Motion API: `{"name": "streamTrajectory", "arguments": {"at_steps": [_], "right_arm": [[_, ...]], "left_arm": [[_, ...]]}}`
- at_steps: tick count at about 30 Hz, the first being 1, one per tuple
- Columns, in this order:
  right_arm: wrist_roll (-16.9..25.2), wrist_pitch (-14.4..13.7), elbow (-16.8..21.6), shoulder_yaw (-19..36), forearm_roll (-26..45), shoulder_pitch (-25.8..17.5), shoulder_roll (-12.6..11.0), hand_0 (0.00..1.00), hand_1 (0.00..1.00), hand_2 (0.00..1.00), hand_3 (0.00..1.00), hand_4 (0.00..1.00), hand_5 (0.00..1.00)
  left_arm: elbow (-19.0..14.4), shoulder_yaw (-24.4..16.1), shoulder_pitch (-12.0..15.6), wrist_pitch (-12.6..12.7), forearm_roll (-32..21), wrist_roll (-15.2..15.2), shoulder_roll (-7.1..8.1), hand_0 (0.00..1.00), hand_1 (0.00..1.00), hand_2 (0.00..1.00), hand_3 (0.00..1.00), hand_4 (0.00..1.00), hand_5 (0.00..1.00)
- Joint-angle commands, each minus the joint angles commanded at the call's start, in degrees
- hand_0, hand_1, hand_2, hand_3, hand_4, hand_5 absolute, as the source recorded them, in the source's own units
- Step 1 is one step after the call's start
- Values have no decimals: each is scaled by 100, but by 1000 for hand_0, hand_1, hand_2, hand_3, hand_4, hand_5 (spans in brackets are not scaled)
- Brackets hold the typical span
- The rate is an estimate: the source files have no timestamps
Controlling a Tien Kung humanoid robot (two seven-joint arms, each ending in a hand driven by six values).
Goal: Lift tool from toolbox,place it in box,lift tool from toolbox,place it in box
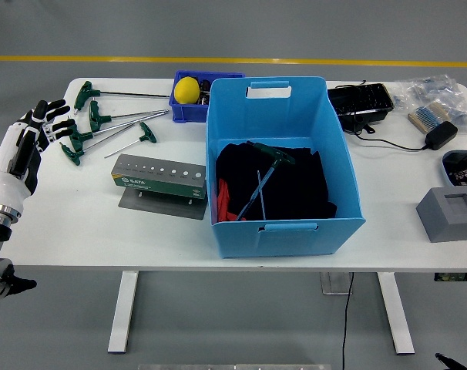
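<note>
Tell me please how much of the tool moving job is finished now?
One green-handled T-wrench already lies inside the large light-blue plastic box. The robot's left hand is open, holding nothing. Five green T-handle wrenches are left on the white table.

A white surface carries a large blue box near the middle. Just left of it sits a green tool holder on a grey base. Five green T-handle wrenches lie at the far left. A small blue bin stands behind, touching the box's far left corner. To the right lie a black tray, a brush, a black adapter and a grey foam block.
</note>
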Motion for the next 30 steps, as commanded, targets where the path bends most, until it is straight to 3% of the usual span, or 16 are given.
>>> {"name": "streamTrajectory", "arguments": {"at_steps": [30], "right_arm": [[-24,-2,-5,77,-98,-87,34,614,590,656,546,783,654]], "left_arm": [[-37,-55,47,-37,42,29,20,696,738,810,771,898,963]]}}
